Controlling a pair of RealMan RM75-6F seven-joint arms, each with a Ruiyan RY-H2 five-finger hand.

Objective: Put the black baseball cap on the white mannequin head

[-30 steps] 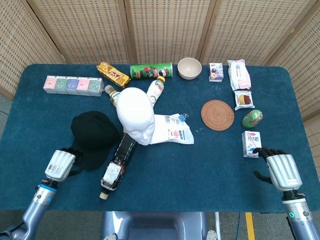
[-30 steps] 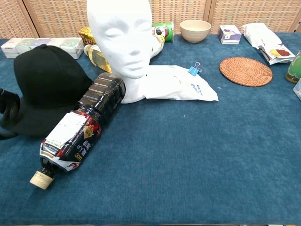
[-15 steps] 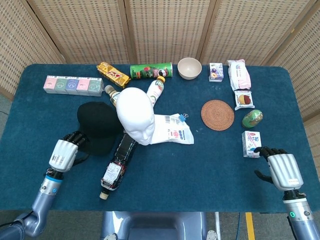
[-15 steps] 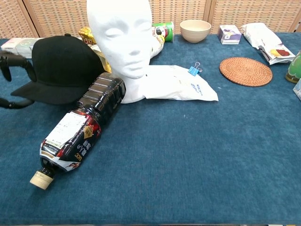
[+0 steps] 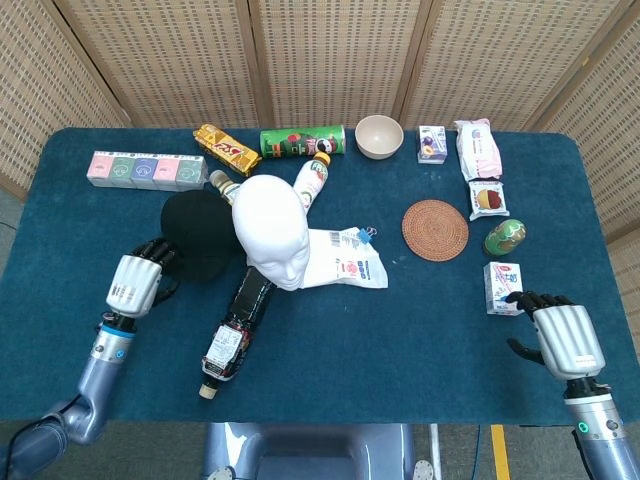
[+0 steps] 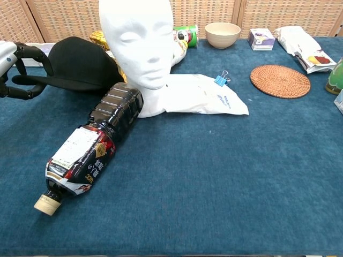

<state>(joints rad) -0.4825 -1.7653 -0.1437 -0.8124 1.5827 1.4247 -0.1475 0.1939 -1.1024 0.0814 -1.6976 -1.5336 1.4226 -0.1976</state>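
Note:
The black baseball cap (image 5: 200, 232) (image 6: 80, 67) hangs just above the table, left of the white mannequin head (image 5: 270, 230) (image 6: 140, 40), which stands upright at the table's middle. My left hand (image 5: 135, 283) (image 6: 16, 69) grips the cap's brim from the left, fingers curled around its edge. The cap's crown nearly touches the mannequin's side. My right hand (image 5: 565, 338) hovers near the front right edge, fingers apart, holding nothing; the chest view does not show it.
A dark drink bottle (image 5: 236, 325) (image 6: 94, 144) lies in front of the mannequin, leaning on its base. A white pouch (image 5: 345, 258) lies to its right. A round woven coaster (image 5: 435, 229), bowl (image 5: 379, 136), chip can (image 5: 300, 141) and several snack packs stand behind and to the right.
My left hand has lifted the cap off the table and carried it away from the front edge and right, toward the mannequin head. The right hand has stayed put.

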